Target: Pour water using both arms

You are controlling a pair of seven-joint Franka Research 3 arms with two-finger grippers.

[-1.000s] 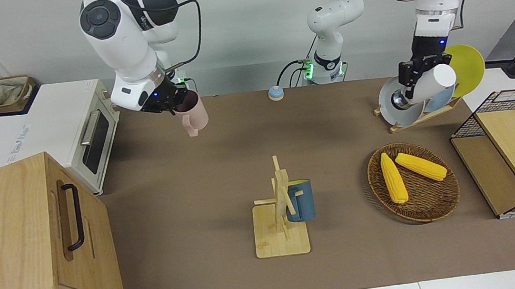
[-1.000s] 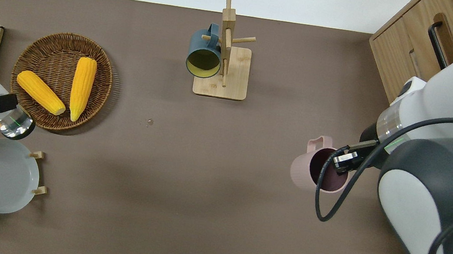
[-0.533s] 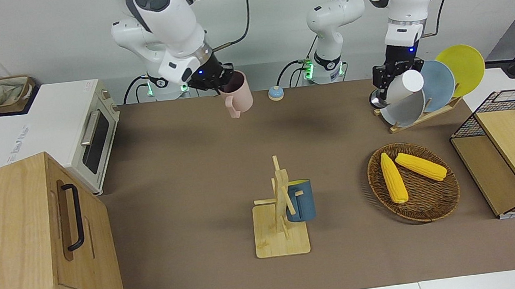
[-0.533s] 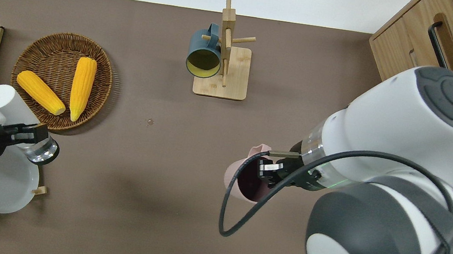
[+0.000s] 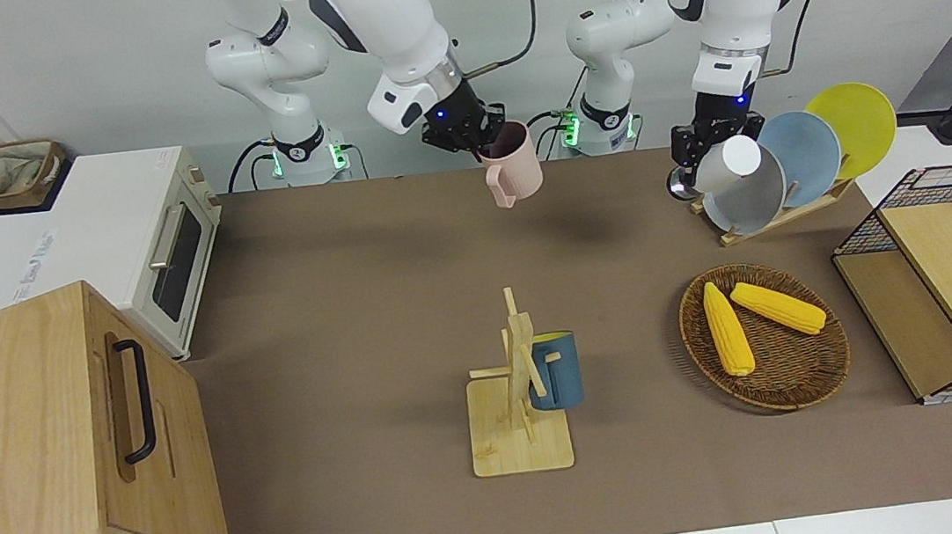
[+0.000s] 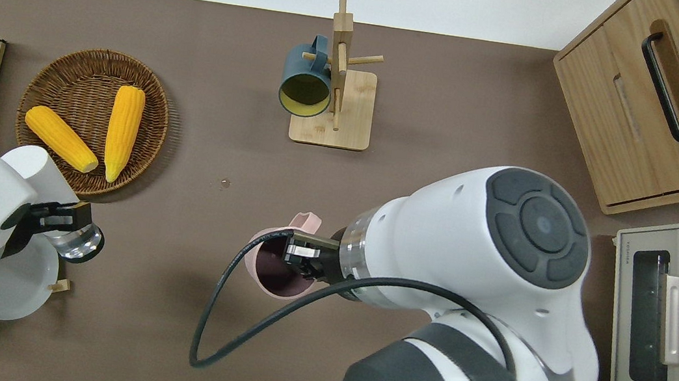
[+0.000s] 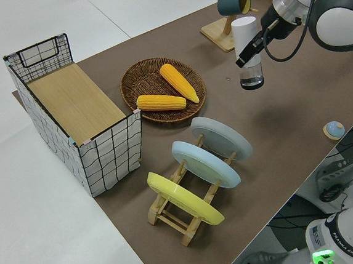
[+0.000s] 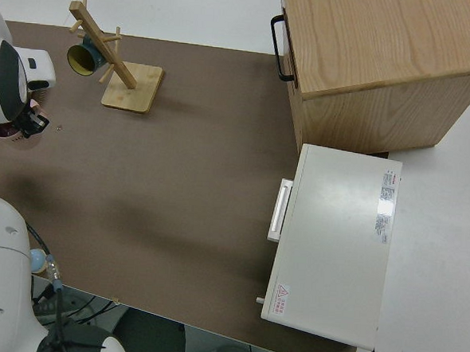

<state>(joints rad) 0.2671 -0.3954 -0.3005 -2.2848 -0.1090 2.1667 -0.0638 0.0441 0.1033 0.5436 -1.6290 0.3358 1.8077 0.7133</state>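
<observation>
Table [image 5: 341, 334] brown. Arms glossy white with dark joint caps, black cables. Mug [image 5: 512, 170] in the right gripper [image 5: 471, 139] pink, darker inside. Bottle [image 5: 718, 168] in the left gripper [image 5: 699, 157] white with a clear, black-tipped end. Mug [image 5: 555, 371] on the pale wood rack [image 5: 519, 404] dark blue, yellow inside. Corn cobs [image 5: 727, 328] yellow, basket [image 5: 794, 388] brown wicker. Plates [image 5: 866, 124] yellow, light blue, grey. Toaster oven [image 5: 164, 247] cream.

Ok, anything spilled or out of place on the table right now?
A few small droplets sit on the bare brown table, between the wicker basket and the pink mug held by the right gripper. Nothing else looks tipped or damaged.
</observation>
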